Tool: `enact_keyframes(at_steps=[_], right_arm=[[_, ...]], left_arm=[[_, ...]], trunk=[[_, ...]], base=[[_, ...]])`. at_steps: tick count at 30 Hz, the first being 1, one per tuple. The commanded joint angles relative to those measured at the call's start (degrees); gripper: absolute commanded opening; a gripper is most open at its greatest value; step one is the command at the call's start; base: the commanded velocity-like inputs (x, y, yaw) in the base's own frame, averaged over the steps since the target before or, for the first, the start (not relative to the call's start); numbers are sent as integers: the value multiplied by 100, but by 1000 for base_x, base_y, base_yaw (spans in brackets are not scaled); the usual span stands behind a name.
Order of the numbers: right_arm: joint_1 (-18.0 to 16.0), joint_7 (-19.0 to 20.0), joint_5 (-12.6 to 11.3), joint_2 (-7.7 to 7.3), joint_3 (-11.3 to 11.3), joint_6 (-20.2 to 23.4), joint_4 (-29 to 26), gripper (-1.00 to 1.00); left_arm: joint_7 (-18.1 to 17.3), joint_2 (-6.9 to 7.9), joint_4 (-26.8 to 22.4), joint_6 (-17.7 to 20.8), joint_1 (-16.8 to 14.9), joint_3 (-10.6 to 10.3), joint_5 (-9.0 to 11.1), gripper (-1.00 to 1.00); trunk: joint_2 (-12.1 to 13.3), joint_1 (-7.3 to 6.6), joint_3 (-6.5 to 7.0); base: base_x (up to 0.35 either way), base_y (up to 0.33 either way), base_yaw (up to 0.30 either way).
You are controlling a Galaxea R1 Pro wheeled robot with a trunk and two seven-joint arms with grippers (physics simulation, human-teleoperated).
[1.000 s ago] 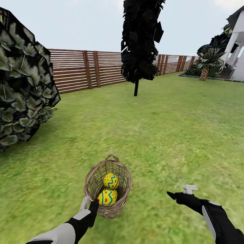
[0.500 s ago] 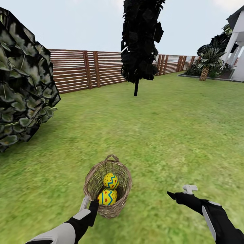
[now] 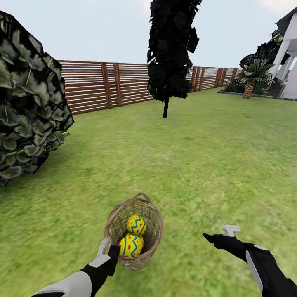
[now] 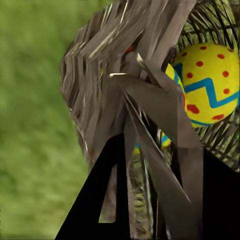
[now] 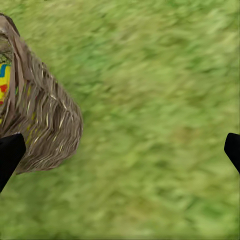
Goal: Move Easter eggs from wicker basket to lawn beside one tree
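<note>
The brown wicker basket point(image 3: 153, 231) hangs from my left gripper above the lawn point(image 3: 206, 165) close in front of me. Two yellow Easter eggs show inside it, one farther point(image 3: 136, 225) and one nearer point(image 3: 131, 245). My left gripper point(image 3: 108, 247) is at the basket's near-left rim. In the left wrist view its dark fingers point(image 4: 102, 200) straddle the woven wall point(image 4: 125, 100), shut on it, with an egg point(image 4: 207, 82) just beyond. My right gripper point(image 3: 218, 234) hangs open over bare grass to the right of the basket point(image 5: 45, 130). The tree is in view ahead.
A large dark bush point(image 3: 29, 103) stands at the left. A dark narrow columnar evergreen point(image 3: 169, 53) rises ahead before the slatted wooden fence point(image 3: 95, 84). A short palm point(image 3: 251, 76) and the white house point(image 3: 288, 62) are at the far right.
The basket has shifted slightly right and toward me at the left gripper, and the eggs moved with it. Neither arm has visibly moved.
</note>
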Motion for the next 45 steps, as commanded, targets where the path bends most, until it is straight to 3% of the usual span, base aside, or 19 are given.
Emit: enact_keyframes(at_steps=[1, 29, 33, 45], right_arm=[[-5, 40, 32, 3, -16, 28, -3, 100], [-5, 40, 40, 37, 5, 18, 20, 100], [-6, 41, 185, 38, 76, 2, 31, 100], [-4, 34, 226, 30, 87, 16, 38, 100]], left_arm=[[28, -3, -12, -10, -2, 14, -34, -100], [28, 14, -24, 37, -3, 23, -29, -100], [28, 14, -29, 43, -5, 26, -29, -100], [28, 14, -30, 52, -9, 32, -29, -100]], trunk=[[39, -23, 14], [1162, -638, 516], [1323, -726, 588], [1804, -990, 804]], base=[[0, 0, 0], [0, 0, 0], [0, 0, 0], [0, 0, 0]])
